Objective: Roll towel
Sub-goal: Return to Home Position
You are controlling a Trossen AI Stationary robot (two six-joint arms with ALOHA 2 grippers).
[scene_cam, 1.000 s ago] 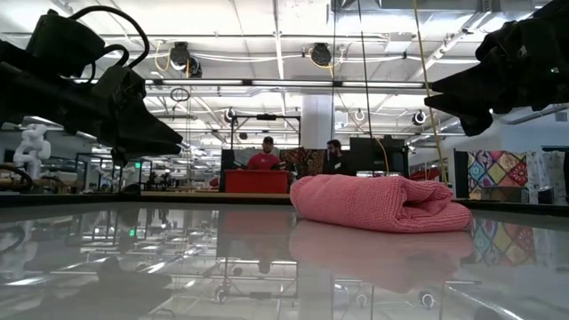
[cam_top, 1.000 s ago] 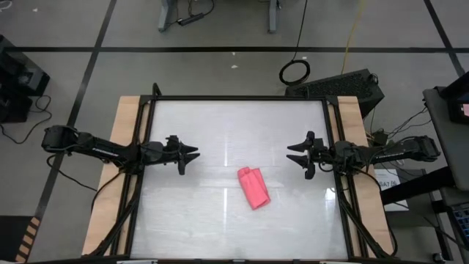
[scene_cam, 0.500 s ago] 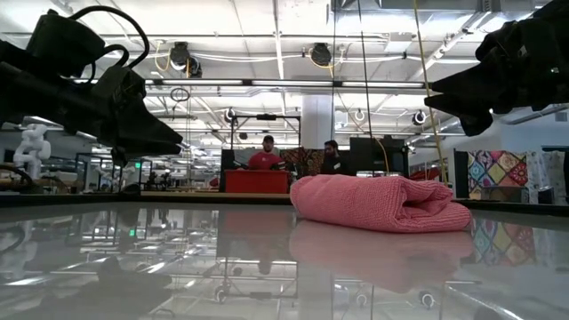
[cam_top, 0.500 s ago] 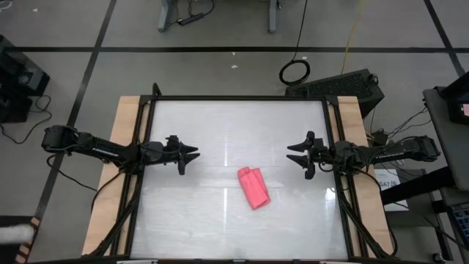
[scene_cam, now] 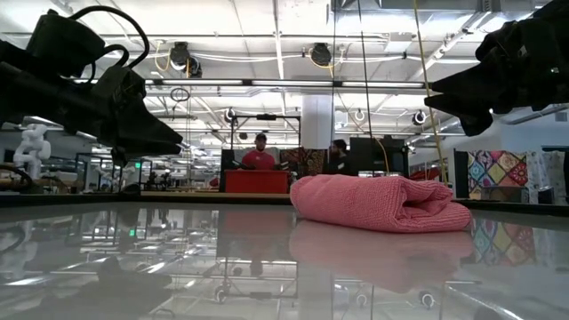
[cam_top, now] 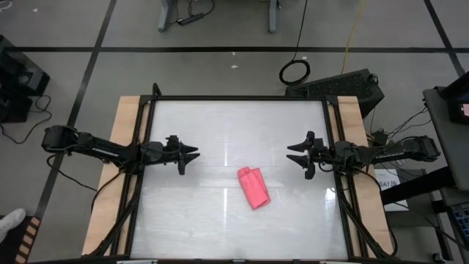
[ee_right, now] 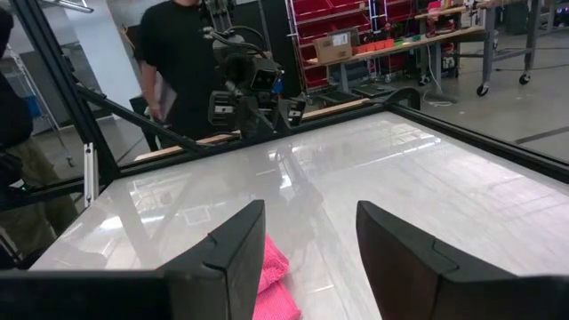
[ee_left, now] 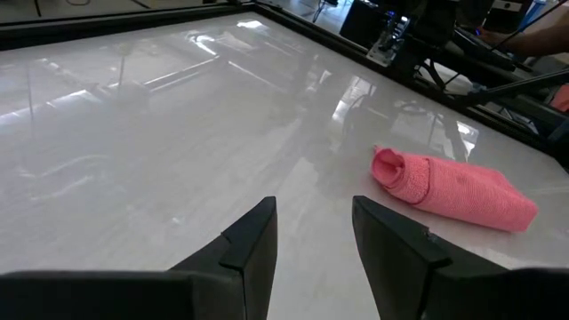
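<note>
The pink towel (cam_top: pixel 253 187) lies rolled up on the glossy white table, right of the middle and toward the near edge. It rests on its long side; one rolled end shows a spiral in the left wrist view (ee_left: pixel 452 188). It also shows in the low view (scene_cam: pixel 380 203) and in the right wrist view (ee_right: pixel 273 284). My left gripper (cam_top: pixel 192 155) is open and empty above the table's left side, well left of the towel. My right gripper (cam_top: pixel 290 155) is open and empty above the right side, pointing toward the middle.
The table has a dark frame (cam_top: pixel 238 98) and wooden side strips (cam_top: pixel 128 132). A person in black (ee_right: pixel 182 53) stands beyond the table's left edge. Bare tabletop lies between the two grippers and all around the towel.
</note>
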